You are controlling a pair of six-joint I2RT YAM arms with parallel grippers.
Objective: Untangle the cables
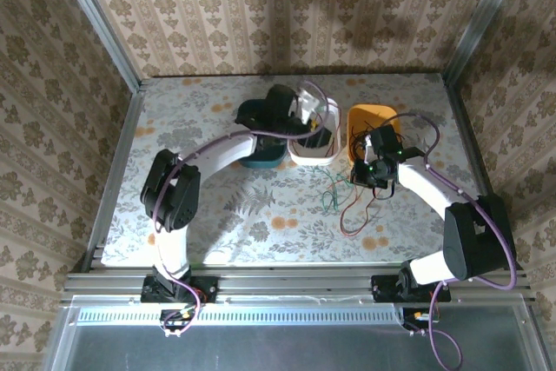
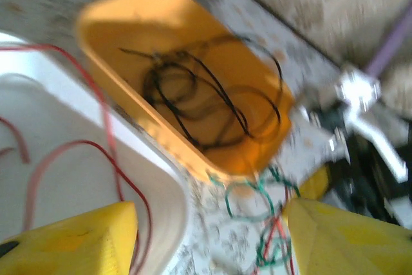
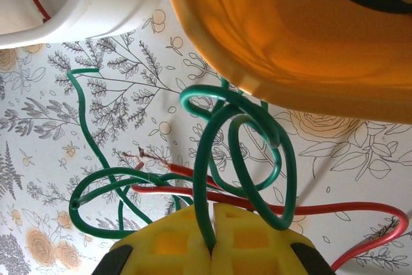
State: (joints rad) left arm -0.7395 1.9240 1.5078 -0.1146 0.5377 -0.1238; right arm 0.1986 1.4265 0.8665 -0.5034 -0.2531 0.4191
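Orange tray (image 3: 290,37) just beside green cable (image 3: 201,172)

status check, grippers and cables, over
Left gripper open over white tray, red cable inside. Right gripper shut on green cable. Its loops cross a red strand on the table beside orange tray.
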